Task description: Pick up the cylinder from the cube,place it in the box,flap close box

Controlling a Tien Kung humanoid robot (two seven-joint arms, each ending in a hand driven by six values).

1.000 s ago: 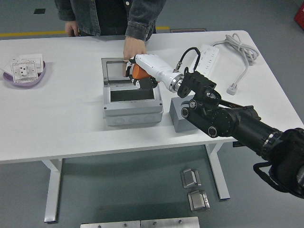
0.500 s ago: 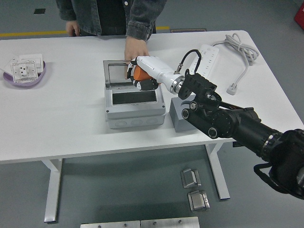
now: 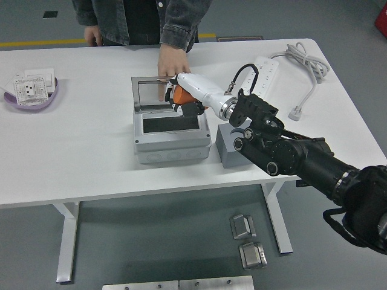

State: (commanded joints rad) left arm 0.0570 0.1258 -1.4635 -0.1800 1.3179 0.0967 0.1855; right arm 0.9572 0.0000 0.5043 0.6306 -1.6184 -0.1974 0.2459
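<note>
Cube (image 3: 228, 147) right of box (image 3: 170, 136); dish (image 3: 31, 99) far left.

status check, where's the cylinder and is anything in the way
Right robot hand shut on orange cylinder, above the open box. Left arm out of view. Person's hand on the box's far edge, close to the drop spot.

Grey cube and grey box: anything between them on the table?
Nothing. In the head view a narrow strip of bare white table separates the grey metal cube from the grey plastic box.
</note>
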